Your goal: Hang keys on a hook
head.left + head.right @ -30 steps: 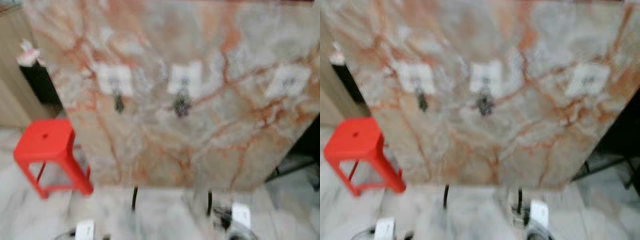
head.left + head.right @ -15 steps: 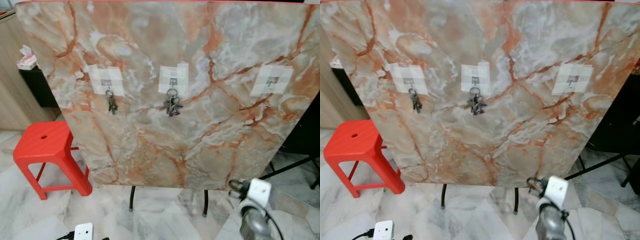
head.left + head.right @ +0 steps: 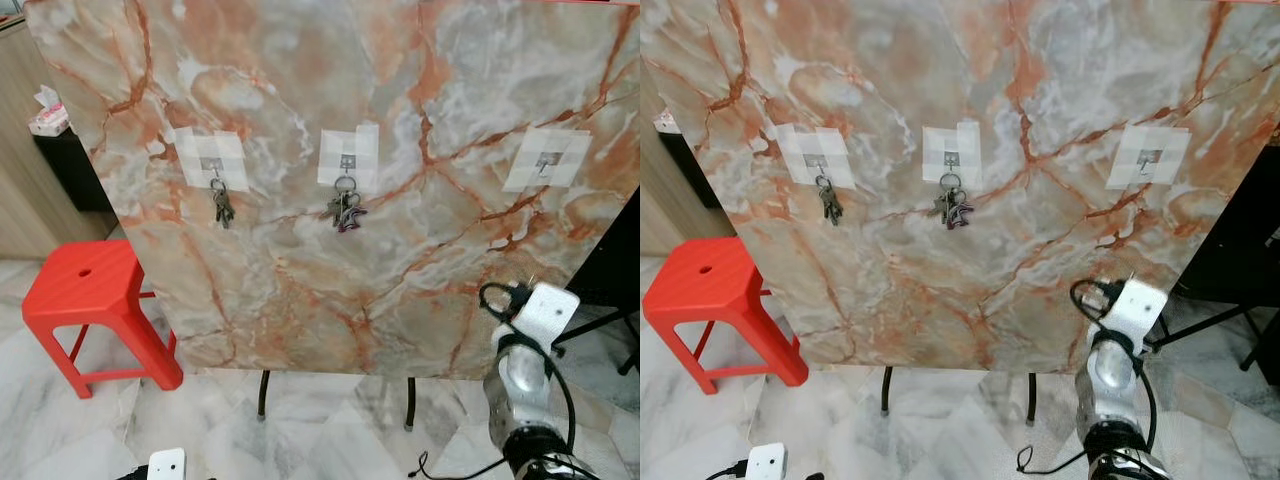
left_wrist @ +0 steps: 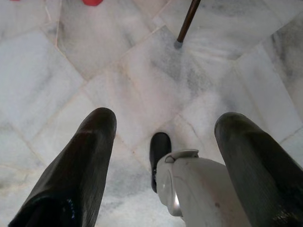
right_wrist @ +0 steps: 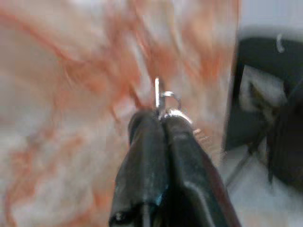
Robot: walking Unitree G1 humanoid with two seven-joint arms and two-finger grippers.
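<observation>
The right gripper (image 5: 161, 118) pinched the keys (image 5: 163, 97) at its fingertips, ring poking just beyond; light, rigid and slippery metal, probably best held by the ring itself.

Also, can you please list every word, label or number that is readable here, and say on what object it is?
None is readable. The marble panel, the taped hooks and the red stool bear no text; the box at the far left is too small to read.
</observation>
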